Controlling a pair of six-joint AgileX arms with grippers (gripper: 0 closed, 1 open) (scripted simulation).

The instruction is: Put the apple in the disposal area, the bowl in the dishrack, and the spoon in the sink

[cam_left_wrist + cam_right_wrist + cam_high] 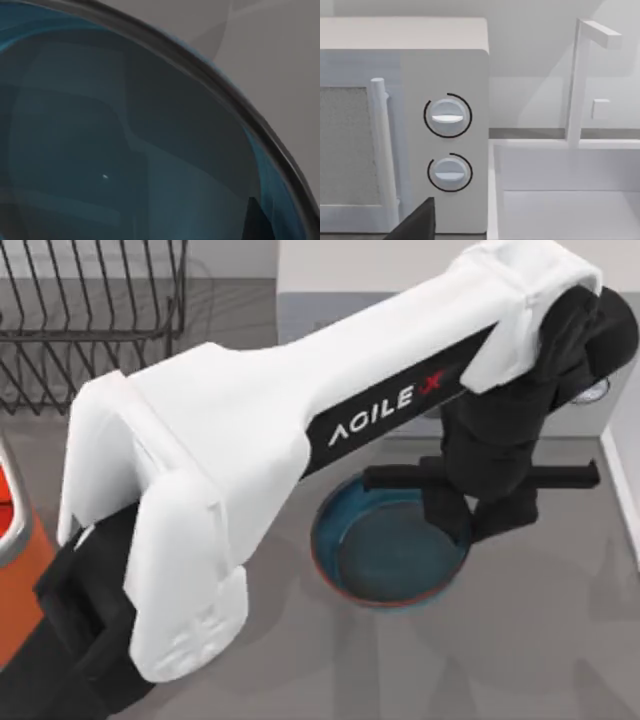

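The teal-blue bowl (385, 555) stands on the grey table right of centre, and its glossy inside (125, 150) shows very close in the left wrist view. My left arm reaches across the table from the lower left. Its gripper (473, 525) is down at the bowl's right rim, one finger inside and one outside, shut on the rim. The black wire dishrack (90, 310) is at the back left. The orange disposal area (25, 580) lies at the left edge. The white sink (560, 200) shows in the right wrist view. The apple and the spoon are out of view.
A white microwave (445, 135) with two knobs stands beside the sink, and a white faucet (577, 80) rises behind the basin. My right gripper (415, 222) is parked facing them. My left arm's white body covers much of the table's middle.
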